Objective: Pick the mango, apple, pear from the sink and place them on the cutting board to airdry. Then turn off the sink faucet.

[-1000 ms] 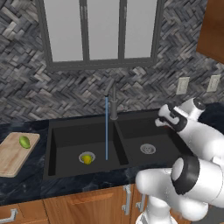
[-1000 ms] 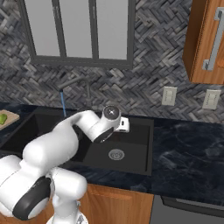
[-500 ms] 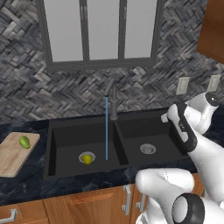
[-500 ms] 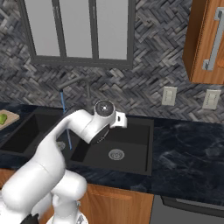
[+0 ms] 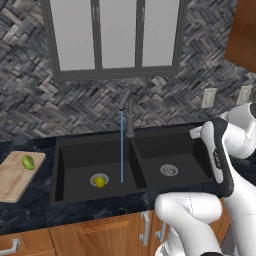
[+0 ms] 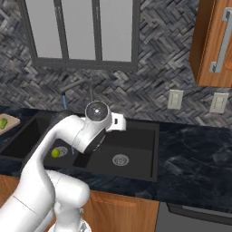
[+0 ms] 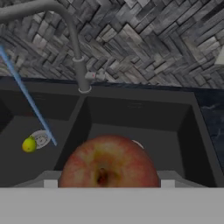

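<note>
- The pincer (image 7: 105, 186) grasps the round red apple with yellow streaks (image 7: 108, 162); in the hand view the fruit sits between the two finger tips, which are mostly hidden behind it.
- The pincer itself can barely be made out in the two base views; there the white arm (image 5: 220, 160) bends over the right side of the wide matte black double-basin sink (image 5: 150, 145).
- Below and beyond the pincer lies the right basin, with its round silver drain (image 5: 169, 170) partly hidden behind the apple in the hand view.
- To the left of the pincer, in the left basin, a small round yellow-green fruit (image 5: 100, 182) rests on the other drain.
- Ahead of the pincer and to its left stands the slender dark grey metal sink faucet (image 5: 129, 114), on the rim behind the divider between the basins; its spout points toward the left basin.
- A thin blue stream of water (image 5: 121, 147) falls from the spout into the left basin, just beside the yellow-green fruit.
- Far to the left of the pincer, on the dark counter, lies the light tan wooden cutting board (image 5: 12, 177).
- A green elongated fruit (image 5: 28, 161) lies on the board, well apart from the pincer.
</note>
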Tool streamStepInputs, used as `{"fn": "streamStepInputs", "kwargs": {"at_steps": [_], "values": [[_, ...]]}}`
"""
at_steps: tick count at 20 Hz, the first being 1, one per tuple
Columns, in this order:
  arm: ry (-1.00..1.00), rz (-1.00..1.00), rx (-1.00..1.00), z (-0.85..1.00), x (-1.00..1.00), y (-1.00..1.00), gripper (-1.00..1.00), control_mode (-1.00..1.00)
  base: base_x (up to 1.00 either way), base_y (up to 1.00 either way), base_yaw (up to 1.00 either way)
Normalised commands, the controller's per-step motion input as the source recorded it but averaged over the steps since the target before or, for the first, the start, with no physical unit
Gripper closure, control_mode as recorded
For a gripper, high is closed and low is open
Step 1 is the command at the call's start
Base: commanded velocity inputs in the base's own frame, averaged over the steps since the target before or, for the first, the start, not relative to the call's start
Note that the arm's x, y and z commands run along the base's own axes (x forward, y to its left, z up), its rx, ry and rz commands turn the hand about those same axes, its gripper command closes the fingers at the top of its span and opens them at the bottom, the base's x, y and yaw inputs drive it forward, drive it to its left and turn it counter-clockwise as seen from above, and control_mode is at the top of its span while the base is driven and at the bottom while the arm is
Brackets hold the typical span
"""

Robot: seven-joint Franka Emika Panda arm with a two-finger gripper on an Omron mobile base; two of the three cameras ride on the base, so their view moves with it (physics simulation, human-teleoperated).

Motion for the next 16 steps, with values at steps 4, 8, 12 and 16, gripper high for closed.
{"fn": "streamStepInputs", "kwargs": {"at_steps": [4, 8, 12, 16], "values": [[-0.03, 0.0, 0.0, 0.38, -0.57, 0.25, 1.0, -1.0, 0.0, 0.0, 0.0], [-0.04, 0.0, 0.0, 0.43, -0.56, 0.24, 1.0, -1.0, 0.0, 0.0, 0.0], [-0.04, 0.0, 0.0, 0.45, -0.5, 0.26, 1.0, -1.0, 0.0, 0.0, 0.0], [-0.01, 0.0, 0.0, 0.34, -0.41, 0.36, 1.0, -1.0, 0.0, 0.0, 0.0]]}}
